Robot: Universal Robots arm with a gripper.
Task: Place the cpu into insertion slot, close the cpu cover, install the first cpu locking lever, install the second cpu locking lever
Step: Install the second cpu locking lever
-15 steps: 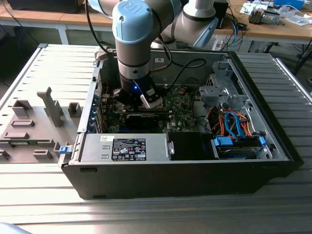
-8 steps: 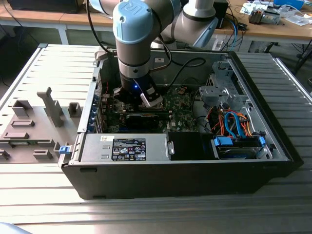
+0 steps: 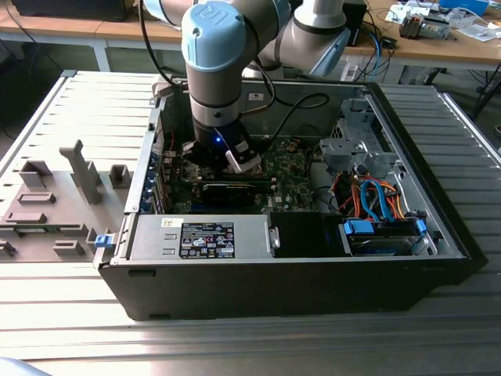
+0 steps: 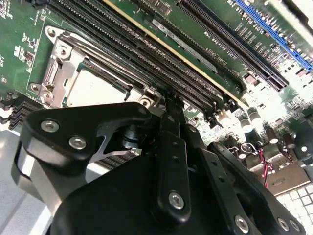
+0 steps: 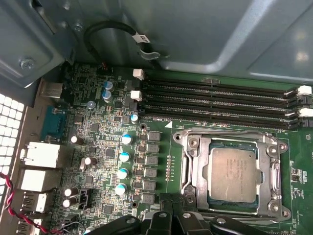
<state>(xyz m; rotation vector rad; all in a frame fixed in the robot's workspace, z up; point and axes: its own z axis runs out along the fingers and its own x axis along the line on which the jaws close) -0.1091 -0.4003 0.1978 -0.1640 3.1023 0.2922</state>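
An open black computer case [image 3: 313,258] is laid on a ribbed grey metal table [image 3: 70,313] before wooden benches [image 3: 70,31], the silvery-grey square cpu [image 5: 234,172] is seated in the metal-rimmed insertion slot [image 5: 188,169] under the thin silvery cpu cover [image 5: 199,169], and the black gripper [image 4: 166,100], just beside it, is seen clenched on nothing.

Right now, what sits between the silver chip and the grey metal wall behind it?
In the first wrist view, four long black memory slots run side by side between the chip and the case wall.
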